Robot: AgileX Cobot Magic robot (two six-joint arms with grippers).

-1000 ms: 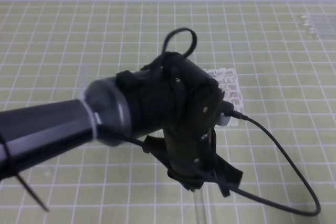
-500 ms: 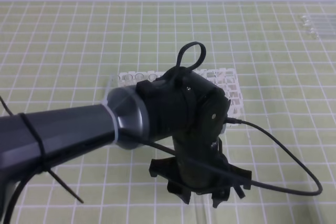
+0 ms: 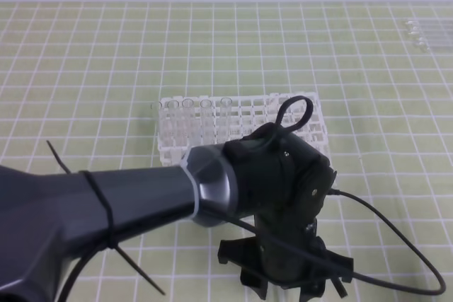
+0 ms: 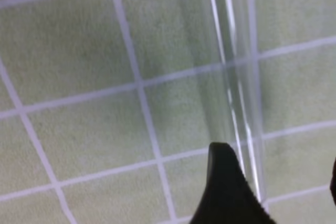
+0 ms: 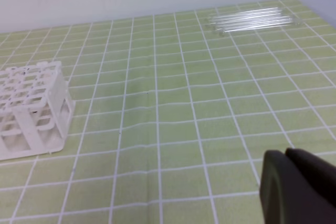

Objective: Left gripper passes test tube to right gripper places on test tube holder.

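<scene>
The test tube (image 4: 236, 77) lies flat on the green grid mat, a clear glass rod running up the left wrist view. My left gripper (image 4: 278, 156) hangs low over it, open; one black finger (image 4: 226, 192) touches the tube's left side and the other shows only at the right edge. In the exterior view the left gripper (image 3: 290, 288) points down at the bottom edge and hides the tube. The white test tube holder (image 3: 283, 114) stands behind it, with several clear tubes in its left holes. Of my right gripper (image 5: 286, 156) only a black corner shows.
A bundle of spare clear tubes (image 3: 425, 33) lies at the far right of the mat, also seen as spare tubes (image 5: 252, 18) from the right wrist. The holder (image 5: 31, 103) sits left of the right gripper. A thin black cable (image 3: 396, 238) loops to the right of the left arm.
The left arm has swung toward the front edge and lower, uncovering the holder and its tubes behind it.
</scene>
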